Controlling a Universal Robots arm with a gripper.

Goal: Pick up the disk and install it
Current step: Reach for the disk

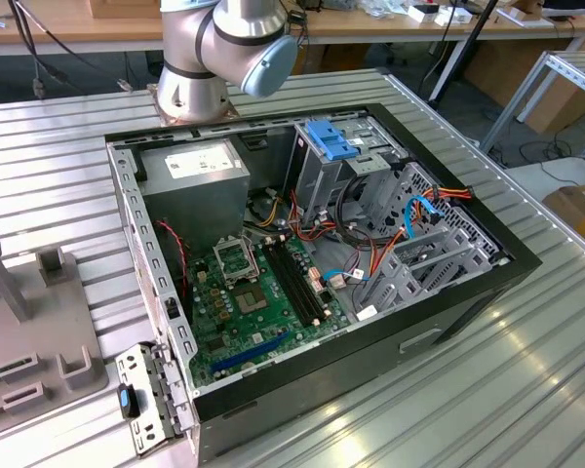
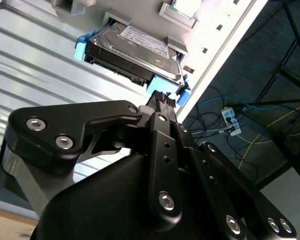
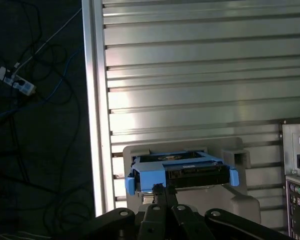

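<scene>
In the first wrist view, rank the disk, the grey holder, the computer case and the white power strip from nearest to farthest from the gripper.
1. The disk, right in front of the gripper.
2. The grey holder, under the disk; almost as close.
3. The computer case, farther along the table.
4. The white power strip, down on the floor beyond the table edge.

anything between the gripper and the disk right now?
Nothing shows there. In the second wrist view the gripper tip sits right at the blue rail on the disk; whether they touch can't be told.
</scene>
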